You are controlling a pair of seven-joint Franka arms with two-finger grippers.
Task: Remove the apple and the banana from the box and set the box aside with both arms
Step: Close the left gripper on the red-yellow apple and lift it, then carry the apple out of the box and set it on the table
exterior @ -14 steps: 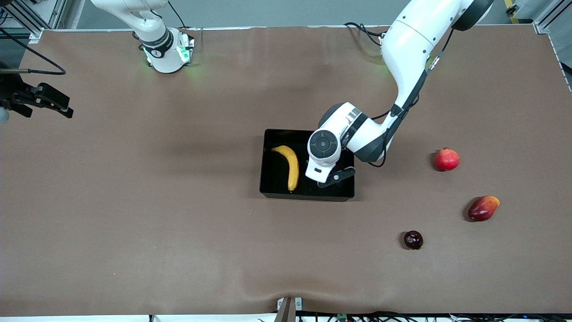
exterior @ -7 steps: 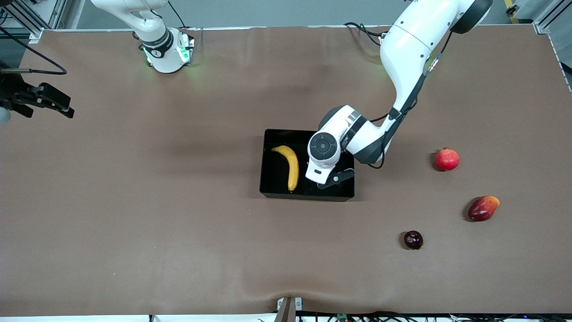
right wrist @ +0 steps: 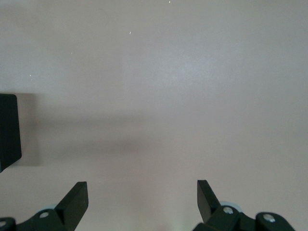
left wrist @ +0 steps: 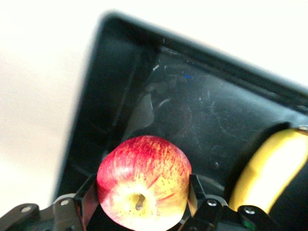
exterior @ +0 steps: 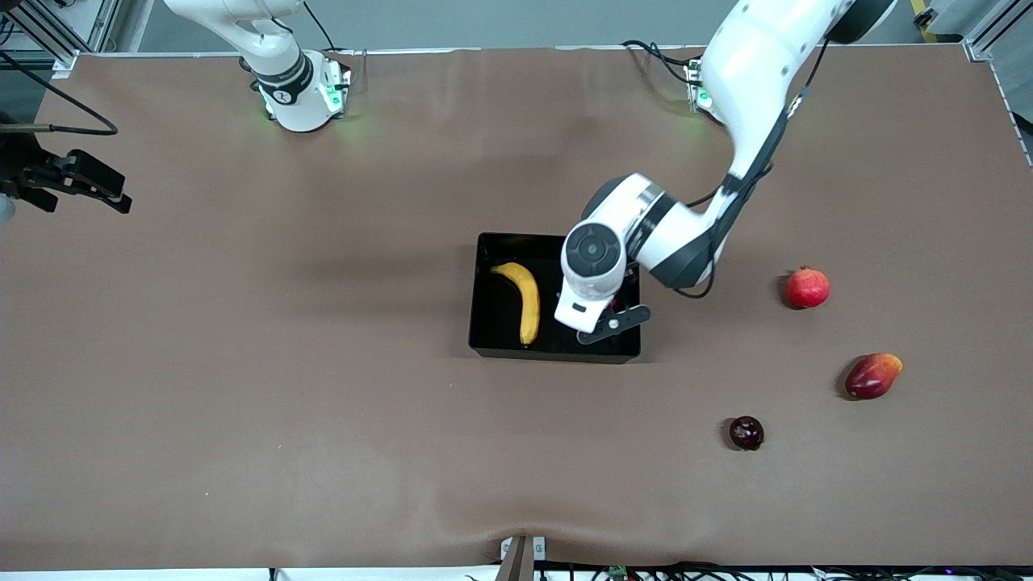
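Observation:
The black box (exterior: 484, 343) sits mid-table with the yellow banana (exterior: 526, 300) lying in it on the side toward the right arm's end. My left gripper (exterior: 617, 316) is rising above the box beside the banana, and its wrist hides the apple in the front view. In the left wrist view the red-and-yellow apple (left wrist: 143, 185) sits between the fingers (left wrist: 91, 204), which press on both its sides well above the box floor (left wrist: 202, 110); the banana (left wrist: 269, 180) lies alongside. My right gripper (right wrist: 142, 185) waits open and empty at the right arm's end of the table (exterior: 121, 200).
Toward the left arm's end lie a red pomegranate (exterior: 808, 288), a red-orange mango (exterior: 873, 375) and a small dark maroon fruit (exterior: 746, 432), all on the brown table mat. Cables run along the table's edges.
My left gripper has closed on the apple inside the box, and its wrist has shifted a little toward the left arm's end. The right arm has stayed put.

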